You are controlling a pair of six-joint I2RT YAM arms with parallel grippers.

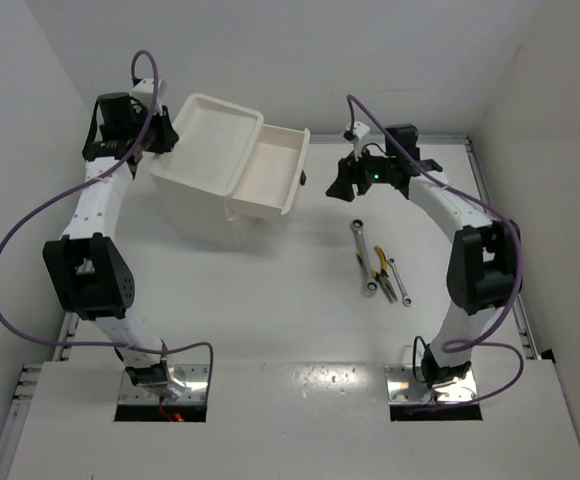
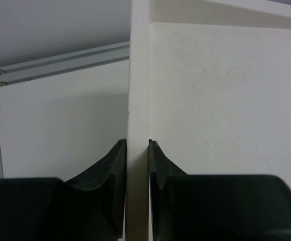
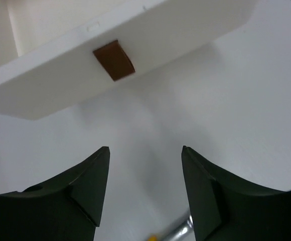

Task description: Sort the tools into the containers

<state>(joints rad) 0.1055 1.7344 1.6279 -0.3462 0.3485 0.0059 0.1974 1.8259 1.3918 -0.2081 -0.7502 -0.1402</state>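
I found the left gripper (image 2: 137, 146) clamped on the rim of the cabinet's top tray (image 2: 138, 75). The right gripper (image 3: 144, 153) stood open, apart from the brown handle (image 3: 114, 60) of the pulled-out drawer (image 3: 50, 75).

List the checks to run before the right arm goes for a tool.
1. Drawer pulled out: ok.
2. Left gripper shut on the cabinet wall, bracing it: ok.
3. Right gripper open and empty: ok.
4. Right gripper apart from the drawer handle: ok.
5. Pliers and wrenches in view on the table: ok.
6. Pliers lying apart from the wrenches: cannot tell, they lie close together.
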